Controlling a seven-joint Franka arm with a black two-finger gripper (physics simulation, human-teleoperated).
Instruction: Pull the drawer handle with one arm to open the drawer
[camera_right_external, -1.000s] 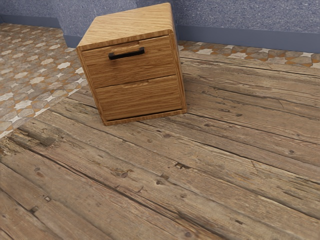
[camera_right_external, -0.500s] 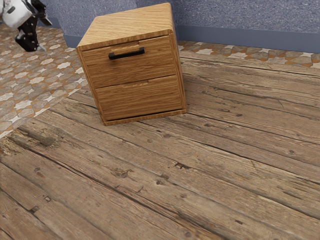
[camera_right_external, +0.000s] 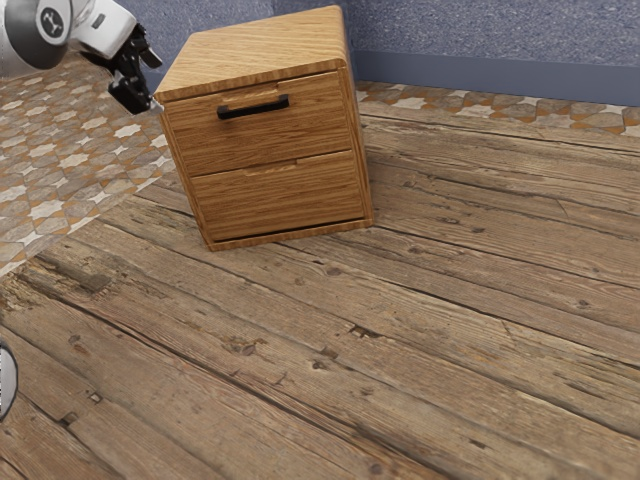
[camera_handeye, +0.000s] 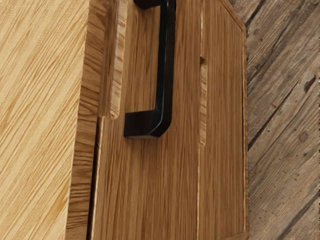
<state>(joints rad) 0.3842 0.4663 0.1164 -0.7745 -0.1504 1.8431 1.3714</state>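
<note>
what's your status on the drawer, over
gripper open, beside the cabinet top corner. handle not grasped, top drawer looks shut. nothing blocking the handle.

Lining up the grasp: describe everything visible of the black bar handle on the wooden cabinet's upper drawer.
The black bar handle is a slim, squared bar, matte, perhaps metal, lying across the top part of the light wooden upper drawer front, standing off it on short bent ends. That drawer looks shut. Nothing touches the handle; the black gripper hangs apart, toward the exterior view's left.
</note>
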